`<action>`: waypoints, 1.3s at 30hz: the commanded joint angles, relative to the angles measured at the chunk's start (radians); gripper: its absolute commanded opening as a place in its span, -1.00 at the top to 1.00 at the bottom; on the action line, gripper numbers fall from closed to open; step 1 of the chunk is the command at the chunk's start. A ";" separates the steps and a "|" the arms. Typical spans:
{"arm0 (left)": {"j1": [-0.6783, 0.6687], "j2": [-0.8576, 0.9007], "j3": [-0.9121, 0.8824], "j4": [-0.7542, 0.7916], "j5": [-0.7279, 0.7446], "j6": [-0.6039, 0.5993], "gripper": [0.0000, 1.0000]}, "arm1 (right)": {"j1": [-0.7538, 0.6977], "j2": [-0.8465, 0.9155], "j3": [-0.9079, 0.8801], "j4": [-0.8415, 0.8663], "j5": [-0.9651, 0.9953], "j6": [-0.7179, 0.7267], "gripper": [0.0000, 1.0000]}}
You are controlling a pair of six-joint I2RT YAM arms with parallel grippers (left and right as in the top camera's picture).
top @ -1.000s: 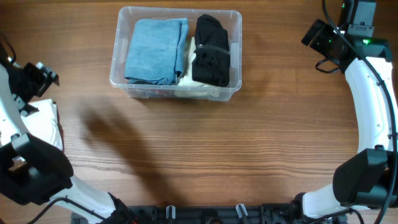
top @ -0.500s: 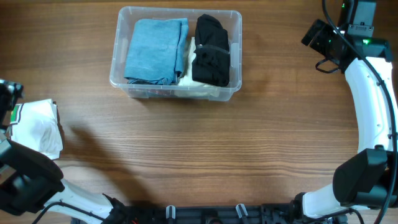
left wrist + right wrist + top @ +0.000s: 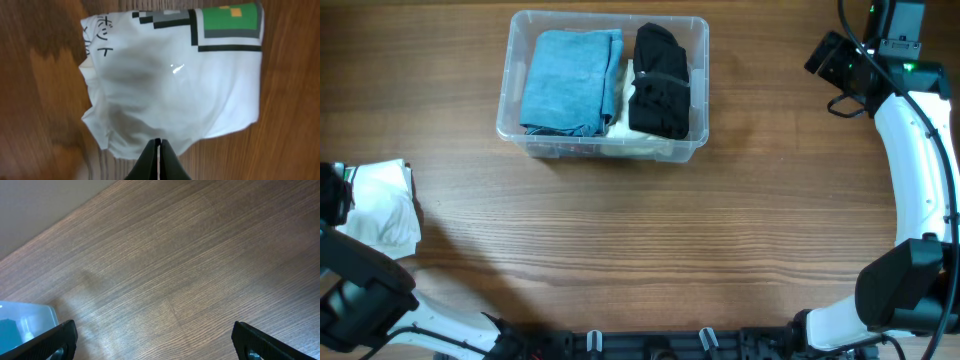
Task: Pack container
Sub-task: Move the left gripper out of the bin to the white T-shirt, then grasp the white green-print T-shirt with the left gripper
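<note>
- The container (image 3: 603, 85) sits at 12 o'clock on the table (image 3: 670, 250). Its long axis runs from 9 to 3 o'clock.
- Inside it, a folded blue cloth (image 3: 568, 80) fills the 9 o'clock half and a black garment (image 3: 660, 80) the 3 o'clock half. Something pale shows beneath them along the 6 o'clock wall.
- A folded white garment (image 3: 382, 205) with a green-and-black pixel print lies unpacked at the table's 9 o'clock edge, well apart from the container.
- The left gripper (image 3: 159, 150) has its fingers pressed flat together. In the wrist view the tips meet right at the garment's near edge, with the garment spreading out toward 12 o'clock from them.
- Whether a thin fold is caught between the tips cannot be told from these views.
- The right gripper (image 3: 156, 342) stands with its jaws spread wide, holding nothing. It is at the table's 2 o'clock corner over bare wood, and a corner of the container shows at 8 o'clock in its wrist view.
- The left arm is much the nearer to the white garment, so carrying it likely falls to that arm.
- From the garment, the container lies at about 2 o'clock, so the carry would run diagonally across the table.
- Both halves already look full, so the garment probably has to go on top of the stack.
</note>
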 commanded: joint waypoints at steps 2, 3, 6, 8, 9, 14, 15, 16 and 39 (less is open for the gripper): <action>0.005 0.013 -0.061 0.066 -0.032 -0.024 0.92 | 0.003 0.011 -0.003 0.002 -0.005 0.011 -0.99; 0.005 0.013 -0.075 0.081 -0.032 -0.025 0.92 | 0.003 0.011 -0.003 0.002 -0.005 0.011 -1.00; 0.005 0.013 -0.122 0.126 -0.047 -0.024 0.92 | 0.003 0.011 -0.003 0.002 -0.005 0.011 -0.99; 0.005 0.013 -0.153 0.147 -0.075 -0.024 0.92 | 0.003 0.011 -0.003 0.002 -0.005 0.011 -1.00; 0.005 0.013 -0.165 0.156 -0.080 -0.024 0.92 | 0.003 0.011 -0.003 0.002 -0.005 0.011 -1.00; 0.005 0.013 -0.204 0.193 -0.080 -0.024 0.92 | 0.003 0.011 -0.003 0.002 -0.005 0.011 -0.99; 0.005 0.013 -0.209 0.198 -0.080 -0.024 0.92 | 0.003 0.011 -0.003 0.002 -0.005 0.011 -1.00; 0.005 0.013 -0.211 0.200 -0.080 -0.024 0.92 | 0.003 0.011 -0.003 0.002 -0.005 0.011 -1.00; 0.000 0.061 -0.288 0.261 0.013 -0.033 0.92 | 0.003 0.011 -0.003 0.002 -0.005 0.011 -0.99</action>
